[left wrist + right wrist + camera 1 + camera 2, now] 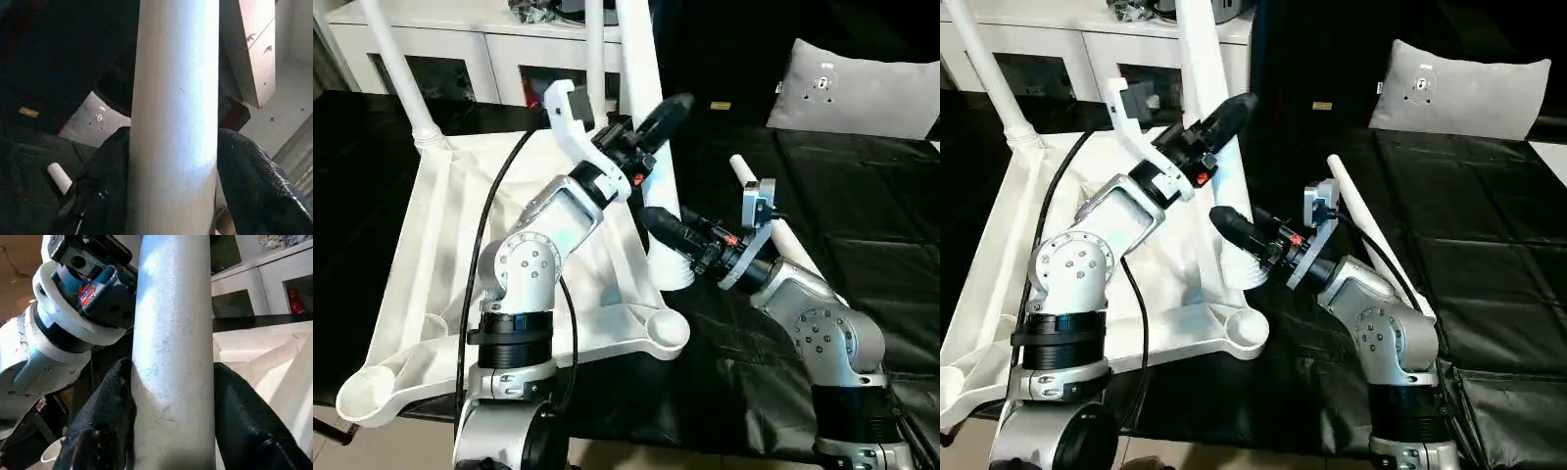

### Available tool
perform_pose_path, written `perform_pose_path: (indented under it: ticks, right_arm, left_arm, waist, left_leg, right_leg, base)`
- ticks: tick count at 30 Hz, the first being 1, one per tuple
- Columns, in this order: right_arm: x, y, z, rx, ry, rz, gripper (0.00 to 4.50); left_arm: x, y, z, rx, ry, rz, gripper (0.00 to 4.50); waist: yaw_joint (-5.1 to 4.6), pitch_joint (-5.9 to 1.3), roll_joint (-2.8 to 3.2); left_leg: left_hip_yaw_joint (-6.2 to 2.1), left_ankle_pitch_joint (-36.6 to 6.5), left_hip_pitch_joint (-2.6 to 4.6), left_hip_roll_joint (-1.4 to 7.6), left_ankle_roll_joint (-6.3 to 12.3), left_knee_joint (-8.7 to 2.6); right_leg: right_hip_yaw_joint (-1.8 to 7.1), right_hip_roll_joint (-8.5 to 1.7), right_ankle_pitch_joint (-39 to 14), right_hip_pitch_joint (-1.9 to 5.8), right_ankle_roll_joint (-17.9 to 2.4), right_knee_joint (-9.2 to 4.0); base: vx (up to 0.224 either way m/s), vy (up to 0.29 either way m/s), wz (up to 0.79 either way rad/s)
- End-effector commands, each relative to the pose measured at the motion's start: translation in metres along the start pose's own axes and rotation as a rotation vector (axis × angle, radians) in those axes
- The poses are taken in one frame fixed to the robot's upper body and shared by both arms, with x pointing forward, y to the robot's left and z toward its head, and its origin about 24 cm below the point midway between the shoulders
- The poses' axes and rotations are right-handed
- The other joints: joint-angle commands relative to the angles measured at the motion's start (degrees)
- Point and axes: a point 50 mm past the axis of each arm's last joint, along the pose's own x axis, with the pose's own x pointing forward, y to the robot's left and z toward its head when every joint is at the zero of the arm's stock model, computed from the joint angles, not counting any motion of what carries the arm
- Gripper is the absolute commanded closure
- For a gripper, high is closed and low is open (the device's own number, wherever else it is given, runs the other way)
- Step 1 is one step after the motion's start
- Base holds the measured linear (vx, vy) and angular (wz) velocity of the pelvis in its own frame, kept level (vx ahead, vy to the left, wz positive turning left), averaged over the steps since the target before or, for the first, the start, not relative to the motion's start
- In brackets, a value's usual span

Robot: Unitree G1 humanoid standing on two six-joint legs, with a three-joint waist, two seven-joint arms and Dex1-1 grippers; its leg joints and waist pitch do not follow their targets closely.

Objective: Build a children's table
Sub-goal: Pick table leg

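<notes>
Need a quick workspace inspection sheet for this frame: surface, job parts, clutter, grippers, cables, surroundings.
Surface: black sheet, wrinkled.
Job's things: tabletop upside down, ribs up; far-left leg seated; upright leg at the near-right side; loose leg lying on the sheet.
Clutter: nothing seen.
Grippers: left gripper and right gripper both straddle the upright leg, left above right.
Cables: black cable along the left arm.
Surroundings: grey cushion, white cabinet.

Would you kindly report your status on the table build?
Both grippers on one upright leg: left gripper higher, right gripper near its base. Tabletop upside down. Spare leg lying alongside.
</notes>
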Motion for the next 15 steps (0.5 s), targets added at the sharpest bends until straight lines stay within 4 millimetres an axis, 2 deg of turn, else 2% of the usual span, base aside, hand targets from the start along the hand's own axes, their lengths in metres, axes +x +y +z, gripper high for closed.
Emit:
perform_pose_path:
  ticks: [1, 8, 9, 11, 15]
  right_arm:
    - [-0.001, 0.000, -0.002, -0.001, 0.010, 0.005, 2.60]
    - [-0.002, -0.002, 0.001, -0.037, 0.027, -0.020, 2.60]
    - [-0.002, -0.002, 0.001, -0.037, 0.028, -0.020, 2.60]
    - [-0.002, -0.005, 0.001, -0.048, 0.041, -0.036, 2.60]
    - [-0.001, -0.013, 0.002, -0.086, 0.071, -0.086, 2.60]
  left_arm:
    - [0.001, -0.007, -0.001, 0.008, -0.004, -0.030, 2.12]
    - [0.001, -0.004, 0.000, 0.067, 0.011, -0.016, 2.67]
    - [0.001, -0.004, 0.000, 0.067, 0.011, -0.016, 2.67]
    - [0.001, -0.005, 0.001, 0.087, 0.018, -0.032, 2.70]
    - [0.002, -0.005, 0.002, 0.128, 0.039, -0.047, 2.70]
  waist:
    - [0.16, -3.92, -0.19]
    - [0.15, -3.95, -0.16]
    - [0.08, -3.93, -0.37]
    - [0.14, -3.96, -0.42]
    - [0.04, -3.92, -0.27]
  left_leg:
    - [-0.71, -0.8, 0.10, 3.12, 2.67, -3.77]
    - [-0.72, -0.6, 0.21, 3.17, 2.78, -3.78]
    - [-0.67, -0.7, 0.18, 3.17, 2.77, -3.77]
    - [-0.67, -0.3, 0.18, 3.14, 2.81, -3.74]
    - [-0.67, -0.5, 0.20, 3.11, 2.63, -3.78]
  right_leg:
    - [3.06, -4.98, 0.8, 3.98, -12.1, -3.93]
    - [3.05, -4.96, 0.7, 3.95, -11.9, -3.92]
    - [3.07, -4.96, 0.8, 3.96, -11.8, -3.95]
    - [3.07, -4.98, 1.1, 3.99, -11.9, -3.83]
    - [3.02, -4.99, 0.4, 3.87, -11.8, -3.87]
  base:
    - [0.000, 0.000, 0.00]
    - [0.000, 0.000, 0.00]
    - [0.000, 0.000, 0.00]
    - [0.000, 0.000, 0.00]
    - [0.000, 0.000, 0.00]
